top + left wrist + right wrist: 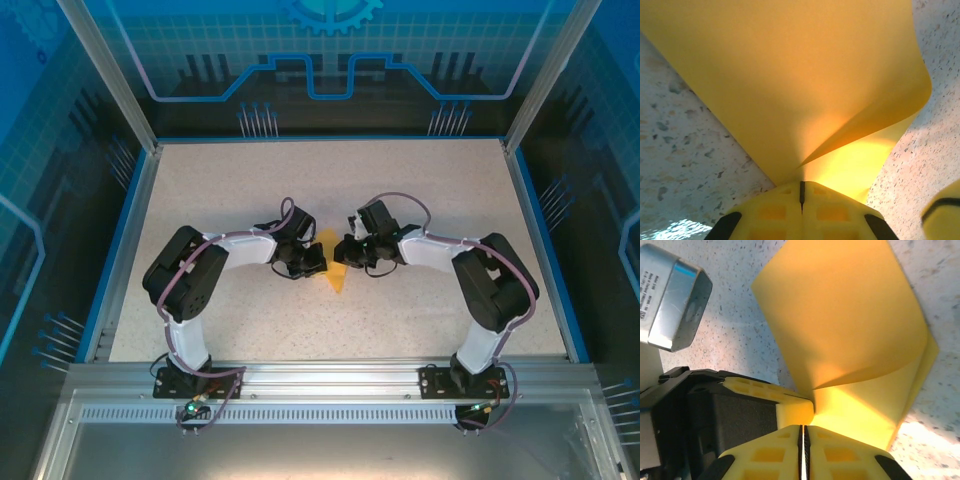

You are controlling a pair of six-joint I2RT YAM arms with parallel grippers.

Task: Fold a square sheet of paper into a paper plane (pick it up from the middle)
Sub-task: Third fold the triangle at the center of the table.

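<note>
Inspector: Status?
Operator: Square sheet of paper (337, 275), bent double, midway between the tabletop (250, 190) side edges. Left claw (801, 187) closed on its fold, right claw opening.
Inspector: Guidance?
Operator: Hold the left pinch level; match edges before creasing.

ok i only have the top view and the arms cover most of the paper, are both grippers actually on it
observer: no, only the left one. in the left wrist view the left gripper is shut on the paper, pinching it at a fold.
operator: and the right
observer: the right gripper is opening, right beside the left one's fingertip.
operator: is the sheet flat
observer: no, it's doubled over. a curved fold runs up from the pinch and the two layers stand apart.
</note>
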